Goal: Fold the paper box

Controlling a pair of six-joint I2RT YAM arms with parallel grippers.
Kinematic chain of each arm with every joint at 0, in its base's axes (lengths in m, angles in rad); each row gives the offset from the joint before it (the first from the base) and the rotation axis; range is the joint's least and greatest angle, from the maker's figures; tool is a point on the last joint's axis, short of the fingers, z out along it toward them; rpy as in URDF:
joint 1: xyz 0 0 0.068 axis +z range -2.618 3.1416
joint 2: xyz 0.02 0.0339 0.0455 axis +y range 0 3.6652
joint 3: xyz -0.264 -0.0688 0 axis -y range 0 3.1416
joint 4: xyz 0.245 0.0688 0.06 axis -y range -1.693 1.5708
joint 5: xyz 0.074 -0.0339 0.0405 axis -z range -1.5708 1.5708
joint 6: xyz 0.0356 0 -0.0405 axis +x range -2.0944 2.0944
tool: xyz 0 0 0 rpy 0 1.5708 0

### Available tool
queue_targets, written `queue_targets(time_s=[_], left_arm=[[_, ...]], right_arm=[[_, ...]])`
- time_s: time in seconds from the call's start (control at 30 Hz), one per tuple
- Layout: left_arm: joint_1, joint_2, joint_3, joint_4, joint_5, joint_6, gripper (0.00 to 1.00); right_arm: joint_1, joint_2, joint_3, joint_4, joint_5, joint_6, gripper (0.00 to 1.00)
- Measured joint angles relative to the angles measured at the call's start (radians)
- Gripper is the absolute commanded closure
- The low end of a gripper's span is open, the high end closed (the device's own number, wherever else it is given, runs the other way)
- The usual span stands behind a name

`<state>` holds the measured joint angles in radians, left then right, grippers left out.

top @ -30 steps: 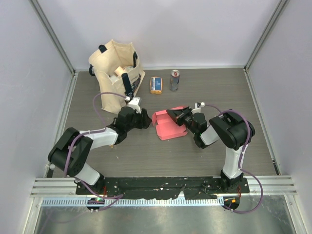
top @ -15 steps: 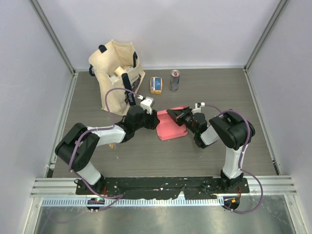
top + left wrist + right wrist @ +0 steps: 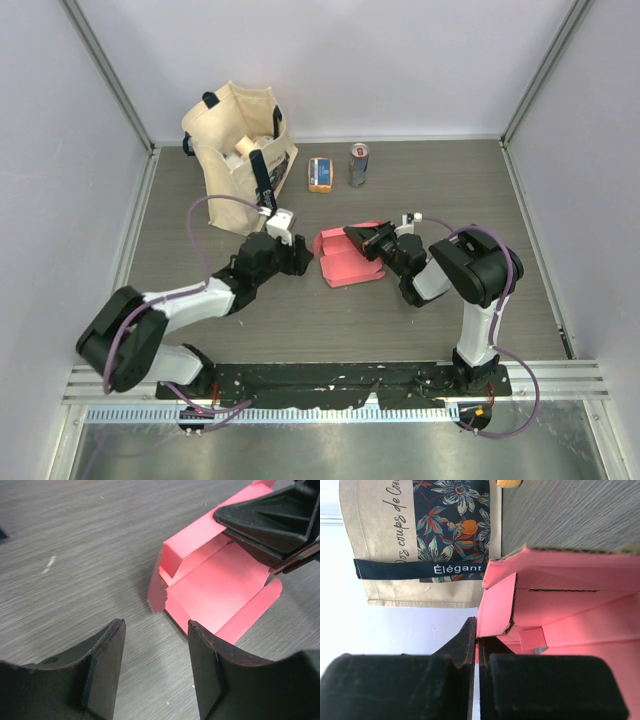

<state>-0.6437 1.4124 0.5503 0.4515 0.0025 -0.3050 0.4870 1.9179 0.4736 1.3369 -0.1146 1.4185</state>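
The paper box point(image 3: 343, 260) is a pinkish-red card box lying partly open mid-table, with its flaps spread. My right gripper point(image 3: 362, 239) is shut on the box's back wall. In the right wrist view the card edge point(image 3: 496, 602) is pinched between the closed jaws point(image 3: 477, 632). My left gripper point(image 3: 299, 259) is open and empty, just left of the box and not touching it. In the left wrist view its fingers point(image 3: 156, 626) frame bare table, with the box point(image 3: 215, 582) ahead of them and the right gripper point(image 3: 270, 520) on the box's far side.
A beige tote bag point(image 3: 238, 150) stands at the back left and fills the background of the right wrist view point(image 3: 420, 530). An orange-and-blue packet point(image 3: 320, 174) and a small can point(image 3: 359, 164) stand behind the box. Enclosure walls bound the table.
The left gripper reached right to the box's left edge half a second ago and has since drawn back left and slightly nearer. The right gripper and box have barely moved.
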Motion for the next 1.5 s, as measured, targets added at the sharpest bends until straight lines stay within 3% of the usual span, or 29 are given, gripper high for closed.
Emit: queue_targets(time_s=[0.17,0.27,0.33,0.37,0.53,0.8,1.5], left_arm=[[0.031,-0.134,-0.055,0.001,-0.090,-0.060,0.48],[0.062,-0.074,-0.019,-0.024,-0.107,-0.074,0.49],[0.073,0.006,0.030,-0.052,-0.104,-0.072,0.60],[0.076,0.050,0.061,-0.067,-0.097,-0.071,0.60],[0.069,0.164,0.121,-0.080,-0.044,-0.032,0.53],[0.018,0.212,0.170,-0.073,0.058,0.032,0.55],[-0.038,0.248,0.218,-0.068,0.050,0.059,0.45]], right_arm=[[0.000,0.000,0.000,0.001,0.000,0.000,0.98],[0.000,0.000,-0.001,0.001,0.000,0.002,0.98],[0.000,0.000,-0.001,0.001,0.000,0.003,0.98],[0.000,0.000,-0.001,0.001,0.000,0.004,0.98],[0.000,0.000,-0.002,0.001,0.002,0.009,0.98],[-0.002,0.000,-0.002,0.001,0.013,0.017,0.98],[-0.007,0.000,-0.036,0.010,0.058,0.024,0.98]])
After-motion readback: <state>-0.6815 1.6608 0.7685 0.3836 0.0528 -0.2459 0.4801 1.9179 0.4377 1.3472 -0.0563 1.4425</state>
